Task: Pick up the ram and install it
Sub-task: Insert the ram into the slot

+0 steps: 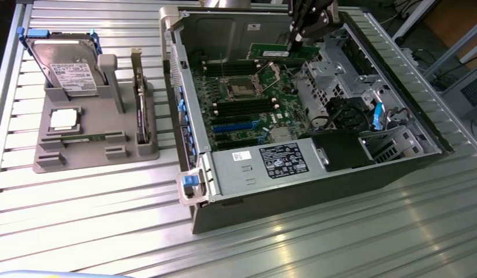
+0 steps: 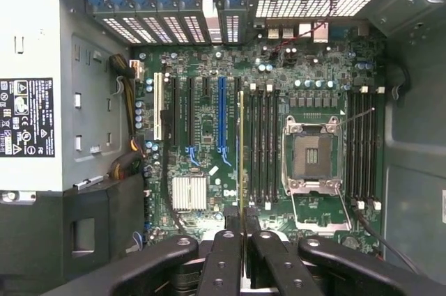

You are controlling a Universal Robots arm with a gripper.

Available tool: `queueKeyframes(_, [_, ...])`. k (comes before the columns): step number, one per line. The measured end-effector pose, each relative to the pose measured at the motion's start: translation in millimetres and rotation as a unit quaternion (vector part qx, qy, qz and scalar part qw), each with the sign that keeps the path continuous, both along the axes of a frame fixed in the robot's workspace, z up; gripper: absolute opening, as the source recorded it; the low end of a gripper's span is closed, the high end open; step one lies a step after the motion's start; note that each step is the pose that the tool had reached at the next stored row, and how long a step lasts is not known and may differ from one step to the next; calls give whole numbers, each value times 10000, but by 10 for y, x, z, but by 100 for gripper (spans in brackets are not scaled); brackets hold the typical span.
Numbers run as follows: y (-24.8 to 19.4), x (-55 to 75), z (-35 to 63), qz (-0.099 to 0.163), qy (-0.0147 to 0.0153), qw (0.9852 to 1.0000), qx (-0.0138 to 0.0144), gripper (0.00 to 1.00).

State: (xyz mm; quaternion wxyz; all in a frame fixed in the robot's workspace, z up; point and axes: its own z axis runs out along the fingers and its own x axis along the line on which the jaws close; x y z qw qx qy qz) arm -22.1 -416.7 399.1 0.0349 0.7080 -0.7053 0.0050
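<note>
The ram (image 2: 241, 150) is gripped edge-on by the gripper (image 2: 242, 239) — jaws narrowed onto it — and hung above the slots (image 2: 263, 146) in the case (image 1: 300, 197). If it is lowered askew or off-line, a slot may be damaged — or the ram dropped

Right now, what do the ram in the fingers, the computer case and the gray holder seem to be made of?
The ram: green circuit board, probably fibreglass laminate, matte. The computer case: bare sheet metal, judging by its dull silver sheen and folded edges. The gray holder: likely plastic; uniform matte gray, blocky moulded shapes.
</note>
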Motion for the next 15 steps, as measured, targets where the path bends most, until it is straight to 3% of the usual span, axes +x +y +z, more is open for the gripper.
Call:
queueKeyframes(3, [0, 0, -7, 0, 0, 10000, -58, 12])
queueKeyframes(8, [1, 0, -19, 0, 0, 9999, -118, 12])
queueKeyframes(15, [2, 0, -26, 0, 0, 9999, -153, 12])
